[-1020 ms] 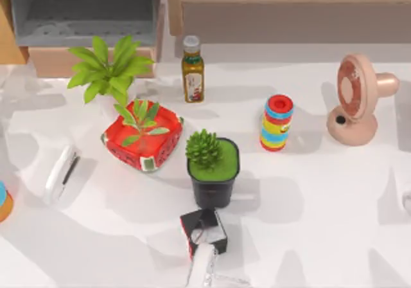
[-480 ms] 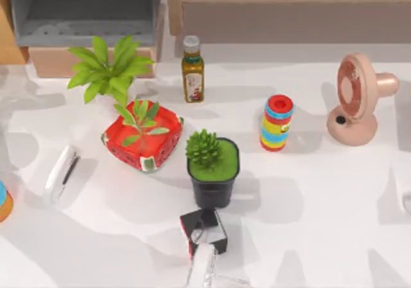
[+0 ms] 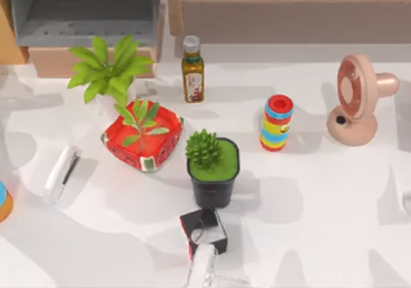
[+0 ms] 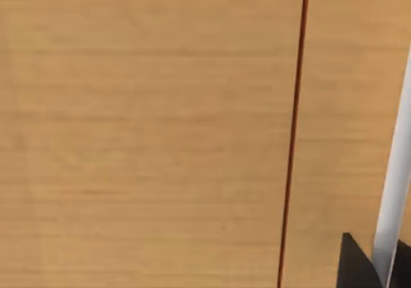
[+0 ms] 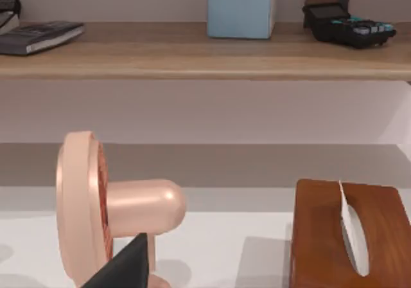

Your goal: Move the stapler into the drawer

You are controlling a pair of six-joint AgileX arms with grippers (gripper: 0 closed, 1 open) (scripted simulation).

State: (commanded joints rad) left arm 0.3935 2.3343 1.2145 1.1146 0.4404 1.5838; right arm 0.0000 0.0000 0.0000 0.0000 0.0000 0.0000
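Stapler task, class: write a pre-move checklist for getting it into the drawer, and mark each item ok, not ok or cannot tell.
1. Stapler lies free on the table's left side, nothing on it: ok.
2. Drawer at the top left stands open, its grey floor showing: ok.
3. A gripper holds the stapler: not ok, it lies untouched.
4. Path to the drawer: cannot tell; the leafy green plant stands in front of the tan panel.
5. Left wrist view faces a wooden surface, not the stapler: not ok.

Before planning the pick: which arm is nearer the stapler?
Left, probably: the stapler lies at the table's left; the left wrist view faces tan wood close up, the right wrist view the fan far right.
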